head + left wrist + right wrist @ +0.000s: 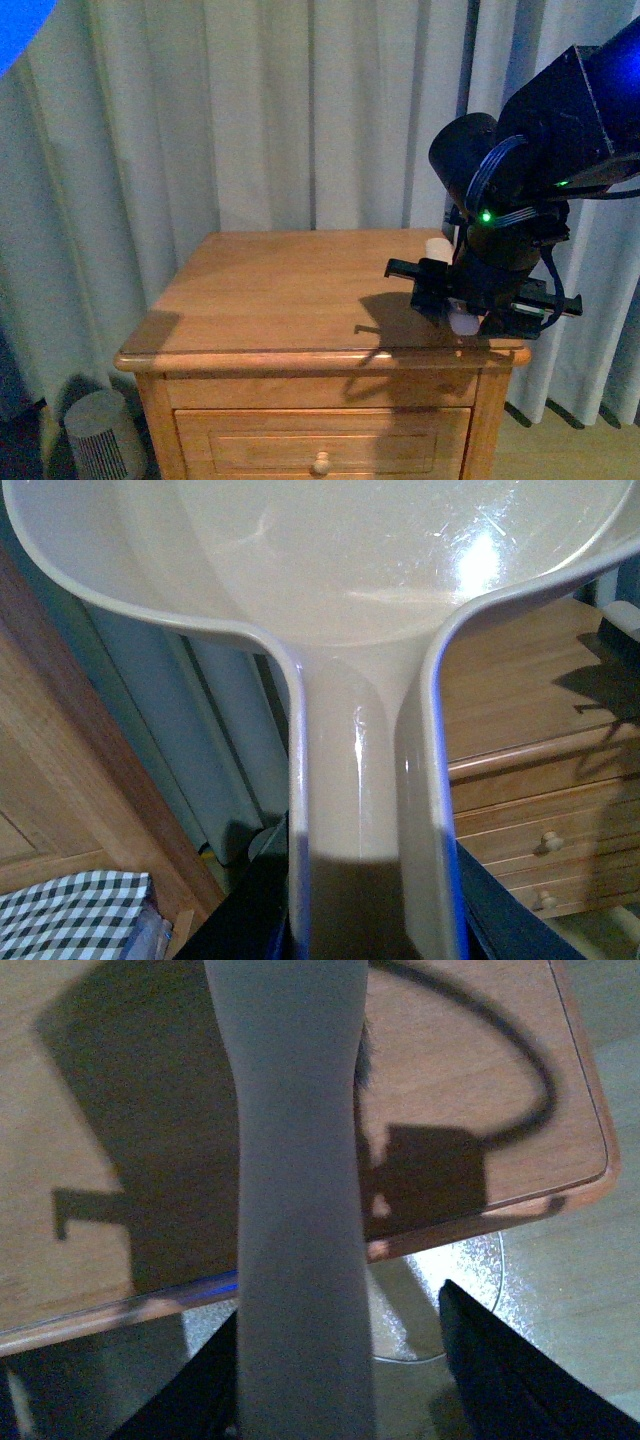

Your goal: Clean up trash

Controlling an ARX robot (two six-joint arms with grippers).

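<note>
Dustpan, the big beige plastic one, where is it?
In the left wrist view, the beige plastic dustpan sits in the left gripper, near the wooden nightstand.

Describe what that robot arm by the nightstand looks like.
The right arm is black: a boxy segment, a round drum-like joint, small green lights and a flat striped ribbon cable. Its claw is black too, with a wide crossbar.
</note>
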